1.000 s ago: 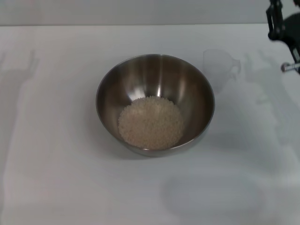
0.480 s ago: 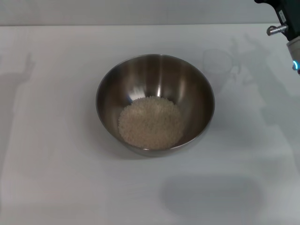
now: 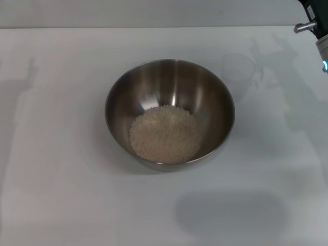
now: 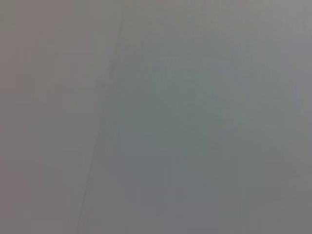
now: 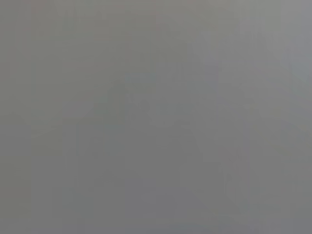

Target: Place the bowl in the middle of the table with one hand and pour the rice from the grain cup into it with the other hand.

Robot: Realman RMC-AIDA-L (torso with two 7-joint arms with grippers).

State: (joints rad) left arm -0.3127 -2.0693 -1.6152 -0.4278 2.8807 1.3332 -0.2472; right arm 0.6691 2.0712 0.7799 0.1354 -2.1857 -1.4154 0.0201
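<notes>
Right arm (image 3: 316, 25) — cut off by the head view's top-right corner, beyond and to the right of the bowl (image 3: 169, 114); only a dark fragment with a metal stub and a small blue light shows, the fingers out of frame.

Cup (image 3: 242, 69), just beyond the bowl on its right: clear plastic, faint against the table (image 3: 61, 169); contents not discernible.

Left arm — not seen in the head view.

Both wrist views: a uniform grey blur, nothing identifiable.
</notes>
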